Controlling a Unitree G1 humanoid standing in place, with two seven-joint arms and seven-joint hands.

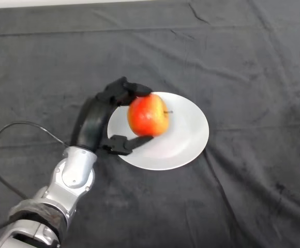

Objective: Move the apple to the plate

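A red and yellow apple (148, 114) sits over the left part of a white plate (186, 134) in the middle of the dark cloth. My left hand (95, 119) reaches in from the lower left. Its fingers (124, 92) curl over the apple's top left side and its thumb (126, 143) lies below the apple over the plate's left rim. The hand grips the apple between them. I cannot tell whether the apple rests on the plate or hangs just above it.
The dark wrinkled cloth (243, 62) covers the table on all sides of the plate. My silver-grey forearm (70, 178) runs down to the lower left corner.
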